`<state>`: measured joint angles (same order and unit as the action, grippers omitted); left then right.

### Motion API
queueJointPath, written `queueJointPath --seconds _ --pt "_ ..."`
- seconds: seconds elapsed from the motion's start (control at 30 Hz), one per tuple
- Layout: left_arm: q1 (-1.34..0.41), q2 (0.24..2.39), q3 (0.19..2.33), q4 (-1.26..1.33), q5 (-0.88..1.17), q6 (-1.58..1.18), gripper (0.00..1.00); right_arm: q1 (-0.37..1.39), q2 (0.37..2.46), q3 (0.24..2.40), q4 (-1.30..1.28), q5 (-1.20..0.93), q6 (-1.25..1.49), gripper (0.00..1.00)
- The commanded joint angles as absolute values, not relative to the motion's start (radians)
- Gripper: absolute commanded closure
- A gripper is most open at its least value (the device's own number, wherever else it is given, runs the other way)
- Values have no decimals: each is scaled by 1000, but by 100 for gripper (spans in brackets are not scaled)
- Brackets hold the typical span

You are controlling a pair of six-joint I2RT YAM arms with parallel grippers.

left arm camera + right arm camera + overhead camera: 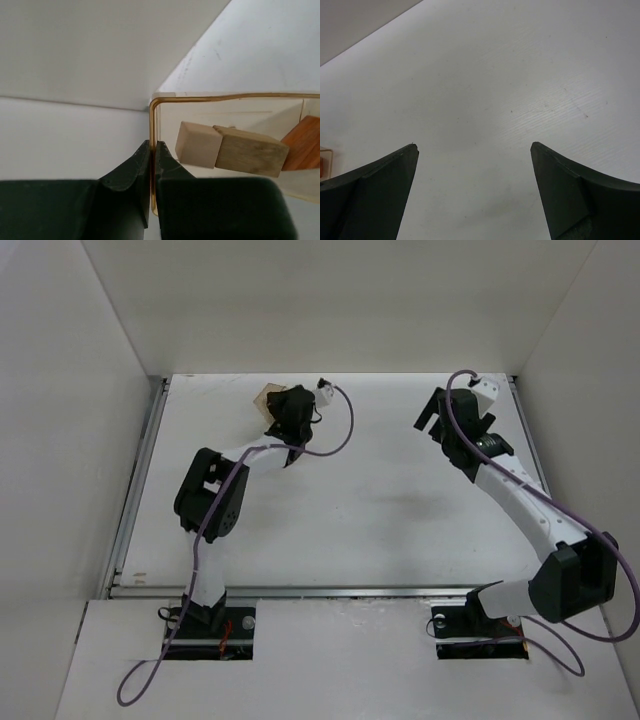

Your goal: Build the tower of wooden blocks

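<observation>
In the left wrist view my left gripper [153, 145] is shut on the thin amber-edged wall of a clear plastic box [210, 98]. Inside the box lie a pale cube [197, 144], a tan cuboid [250, 151] touching it, and a reddish-brown piece [305, 145] at the right edge. From above, the left gripper [287, 408] is at the box [267, 398] near the far wall. My right gripper [430, 416] is open and empty over bare table, its fingers wide apart in the right wrist view [474, 146].
White walls enclose the table on the left, back and right. The box sits close to the back wall. A corner of the box [324, 162] shows at the left edge of the right wrist view. A metal rail [135, 490] runs along the table's left side.
</observation>
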<state>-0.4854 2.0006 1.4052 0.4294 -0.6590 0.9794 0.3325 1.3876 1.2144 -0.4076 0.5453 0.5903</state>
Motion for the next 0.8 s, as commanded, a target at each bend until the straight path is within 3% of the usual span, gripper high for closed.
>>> queueJointPath --seconds 0.0,0.1,0.33,0.77 --pt "-535 2000 1283 1053 -807 1381 100 333 1298 1161 -316 540 581 0" --pt "-590 2066 1161 1434 -759 1671 100 333 1257 1127 -316 540 591 0" --pt "-663 2189 1066 1816 -629 1989 100 333 1221 1097 -307 549 600 0" --pt "-703 2220 965 1936 -664 2103 100 333 1203 1078 -316 522 638 0"
